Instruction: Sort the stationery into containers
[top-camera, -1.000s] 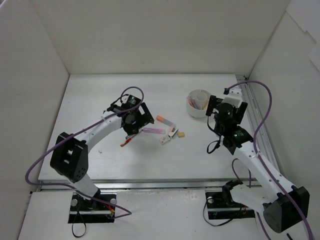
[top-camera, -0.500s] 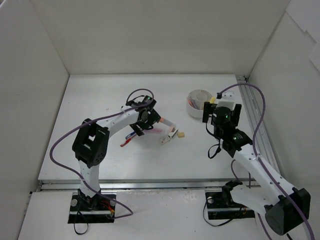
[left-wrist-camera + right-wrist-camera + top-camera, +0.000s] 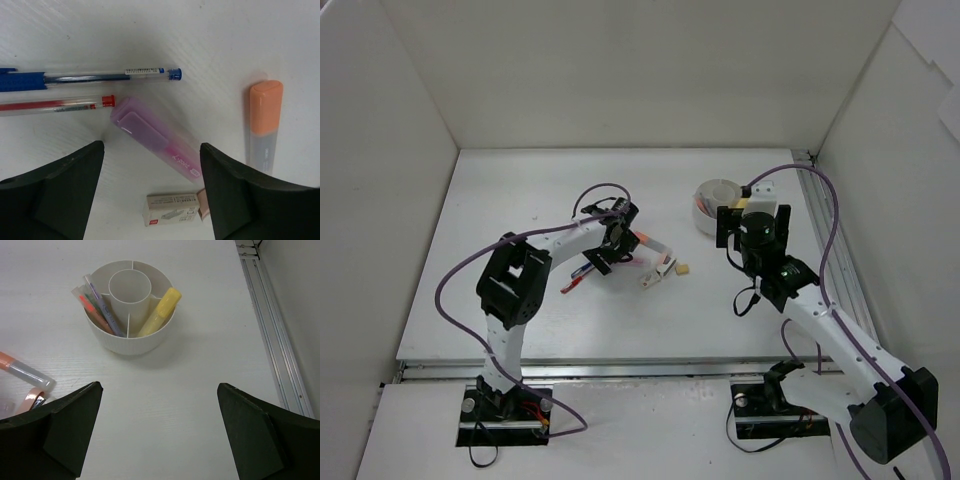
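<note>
The white round container (image 3: 130,342) has inner compartments holding a yellow highlighter (image 3: 160,310) and thin orange and purple pens (image 3: 97,307). In the top view the container (image 3: 705,195) is partly hidden by my right gripper (image 3: 748,222). The right gripper (image 3: 160,435) is open and empty, just in front of the container. My left gripper (image 3: 152,190) is open over a pink highlighter (image 3: 157,140) and a white eraser (image 3: 172,209). A blue pen (image 3: 90,77), a red pen (image 3: 55,104) and an orange highlighter (image 3: 265,120) lie around them.
A small tan eraser (image 3: 683,268) lies right of the white eraser (image 3: 655,275) on the table. A metal rail (image 3: 272,325) runs along the table's right edge. White walls enclose the table on three sides.
My left gripper has moved right and now sits over the pink highlighter. My right gripper has shifted left, in front of the container, and hides part of it from above.
</note>
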Controlling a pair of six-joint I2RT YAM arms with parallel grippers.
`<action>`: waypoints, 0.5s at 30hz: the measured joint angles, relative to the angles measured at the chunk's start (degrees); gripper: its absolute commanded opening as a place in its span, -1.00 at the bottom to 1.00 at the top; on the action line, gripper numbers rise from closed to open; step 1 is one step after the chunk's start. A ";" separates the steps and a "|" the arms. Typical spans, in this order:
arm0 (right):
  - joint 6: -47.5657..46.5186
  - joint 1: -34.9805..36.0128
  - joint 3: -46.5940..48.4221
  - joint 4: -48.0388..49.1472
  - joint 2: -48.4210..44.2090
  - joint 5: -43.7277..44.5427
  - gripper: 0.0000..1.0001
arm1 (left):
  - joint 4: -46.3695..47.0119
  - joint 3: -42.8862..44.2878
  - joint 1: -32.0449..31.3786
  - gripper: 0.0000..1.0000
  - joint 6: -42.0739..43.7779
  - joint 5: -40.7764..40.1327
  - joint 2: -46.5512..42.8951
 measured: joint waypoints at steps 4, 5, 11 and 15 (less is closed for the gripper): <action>-0.20 0.04 0.00 0.09 -0.68 -0.02 0.96 | -0.66 1.73 -0.02 0.08 -0.94 -0.42 2.01; -0.42 0.09 0.00 0.09 -0.66 -0.20 0.96 | -0.68 1.97 -0.02 0.02 -1.11 -0.42 2.21; -3.32 2.34 0.02 0.07 0.92 -1.09 0.96 | -2.21 4.52 -0.02 -0.63 -1.53 -1.22 4.52; -5.66 3.72 0.17 0.07 2.45 -3.19 0.96 | -2.21 5.05 -0.02 -0.93 -1.01 -1.42 4.76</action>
